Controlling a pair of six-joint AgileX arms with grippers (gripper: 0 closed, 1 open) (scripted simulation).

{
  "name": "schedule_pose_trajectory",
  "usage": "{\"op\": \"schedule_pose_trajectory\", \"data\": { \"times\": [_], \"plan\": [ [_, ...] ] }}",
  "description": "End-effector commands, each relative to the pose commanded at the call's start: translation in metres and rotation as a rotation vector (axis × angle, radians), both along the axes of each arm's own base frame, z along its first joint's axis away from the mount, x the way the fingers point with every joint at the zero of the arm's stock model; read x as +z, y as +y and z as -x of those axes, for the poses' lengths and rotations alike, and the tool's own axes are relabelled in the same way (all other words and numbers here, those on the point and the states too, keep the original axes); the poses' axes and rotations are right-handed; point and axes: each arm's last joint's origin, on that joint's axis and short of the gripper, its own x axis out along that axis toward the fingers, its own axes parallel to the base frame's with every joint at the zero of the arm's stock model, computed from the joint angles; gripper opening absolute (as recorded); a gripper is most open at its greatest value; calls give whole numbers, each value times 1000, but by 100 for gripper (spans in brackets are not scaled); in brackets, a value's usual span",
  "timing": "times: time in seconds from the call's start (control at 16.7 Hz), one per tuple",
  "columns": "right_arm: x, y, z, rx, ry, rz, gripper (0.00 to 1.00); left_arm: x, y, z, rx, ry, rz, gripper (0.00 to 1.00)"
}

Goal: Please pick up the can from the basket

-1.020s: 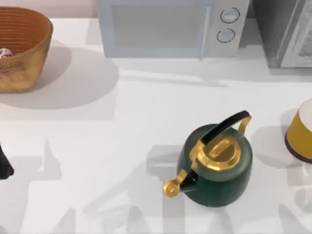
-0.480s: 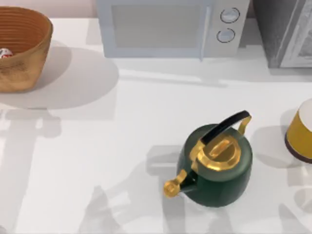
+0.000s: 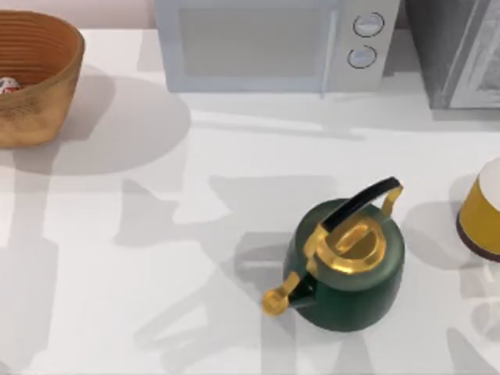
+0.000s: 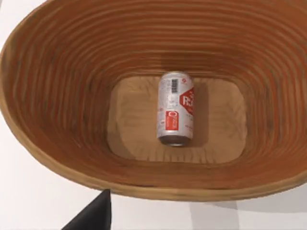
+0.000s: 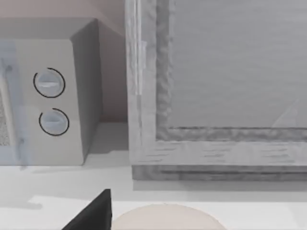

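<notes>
The basket (image 3: 47,94) stands at the table's back left corner, golden-tan outside and ribbed orange-brown inside. A bit of the white-and-red can (image 3: 8,84) shows inside it at the picture's left edge. In the left wrist view the can (image 4: 175,108) lies on its side on the flat floor of the basket (image 4: 62,96), its dull round end turned toward the camera. The camera looks straight down into the basket from above, and a dark part of my left gripper (image 4: 93,215) pokes in over the near rim. A dark part of my right gripper (image 5: 93,213) shows in the right wrist view, above the table's back right.
A white microwave (image 3: 273,43) stands at the back middle, beside a grey cabinet (image 3: 461,51) at the back right. A dark green kettle (image 3: 348,266) with gold lid and spout sits right of centre. A yellow cylinder (image 3: 480,211) stands at the right edge.
The dark piece of my left arm at the top view's left edge has gone out of that view. The arm shadows on the table have shifted toward the back.
</notes>
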Motion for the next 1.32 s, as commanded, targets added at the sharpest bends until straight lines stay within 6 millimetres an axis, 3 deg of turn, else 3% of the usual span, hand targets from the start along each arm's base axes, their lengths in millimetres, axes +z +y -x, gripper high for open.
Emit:
{"op": "schedule_pose_trajectory", "data": {
  "times": [0.3, 0.54, 0.78, 1.2, 1.32],
  "plan": [
    [0, 0, 0, 0, 0, 0, 100, -51, 20, -99, -25, 262, 36, 100],
    [0, 0, 0, 0, 0, 0, 100, -105, 30, -146, -44, 420, 65, 100],
    [0, 0, 0, 0, 0, 0, 100, -139, 35, -164, -53, 504, 84, 100],
    [0, 0, 0, 0, 0, 0, 100, -144, 33, -167, -58, 514, 84, 100],
    [0, 0, 0, 0, 0, 0, 100, -154, 34, -169, -55, 512, 85, 100]
  ]
}}
